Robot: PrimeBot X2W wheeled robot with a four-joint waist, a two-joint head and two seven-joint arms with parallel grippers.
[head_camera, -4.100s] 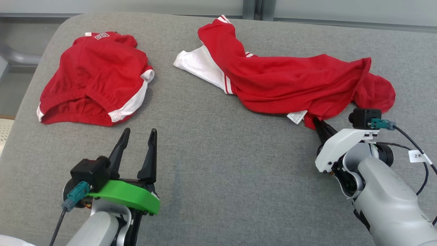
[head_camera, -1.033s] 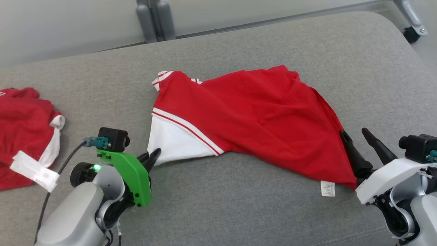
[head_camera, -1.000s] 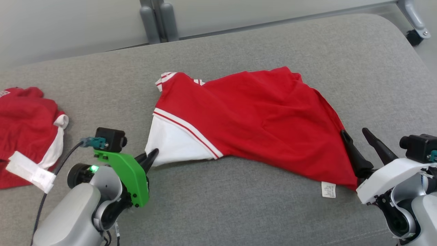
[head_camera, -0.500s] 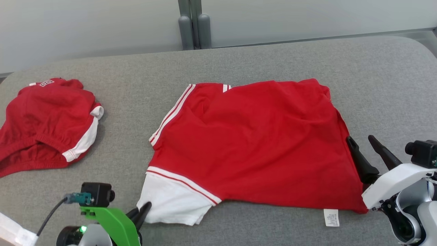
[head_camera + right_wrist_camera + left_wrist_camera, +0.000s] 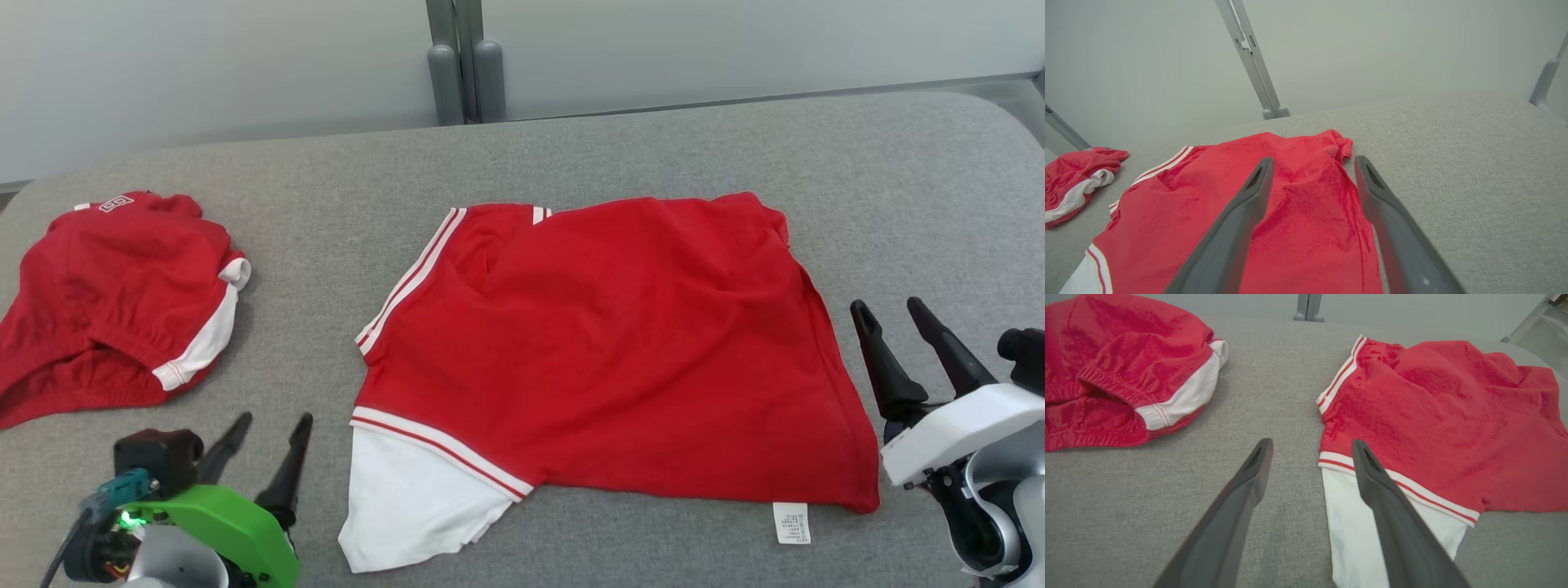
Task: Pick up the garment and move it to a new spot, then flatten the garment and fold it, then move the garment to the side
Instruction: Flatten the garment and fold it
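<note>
One red garment spread on grey pad, left pincer agape, right pincer agape

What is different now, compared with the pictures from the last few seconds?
The left tool let go of the white sleeve and now stands open beside it. The garment, crumpled four seconds ago, lies spread flat. The right tool is now open by its right edge; the other red garment lies unmoved.

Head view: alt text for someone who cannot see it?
A red shirt with one white sleeve lies spread on a grey fabric surface, flanked by the open left claw and open right claw. Crumpled red shorts sit at far left.
</note>
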